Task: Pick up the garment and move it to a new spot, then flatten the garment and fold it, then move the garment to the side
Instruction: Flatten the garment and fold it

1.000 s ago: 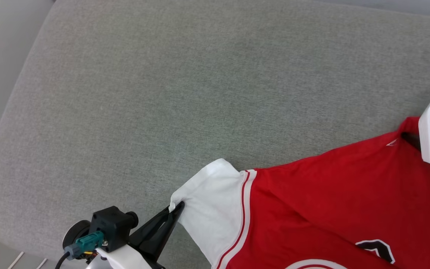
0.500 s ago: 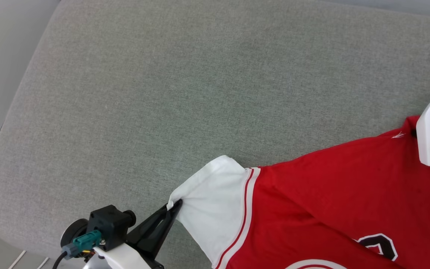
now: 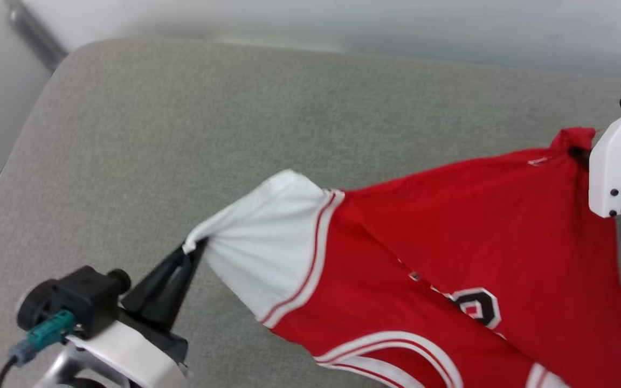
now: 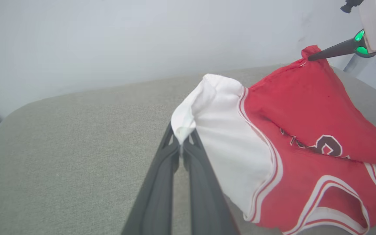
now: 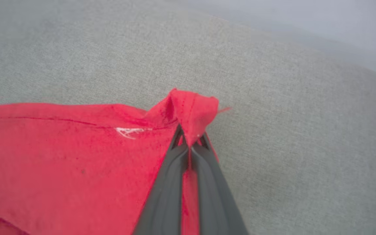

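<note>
A red jersey garment (image 3: 450, 237) is stretched, partly lifted, over the near right part of a grey cushion (image 3: 181, 134). The left gripper (image 3: 194, 249) pinches its white sleeve tip and the right gripper (image 5: 191, 141) a red corner; either thin pinch may slip under tension, crumpling it

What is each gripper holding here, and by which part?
Both hold the garment: the left gripper pinches the cuff edge of its white sleeve, the right gripper a bunched red corner.
</note>
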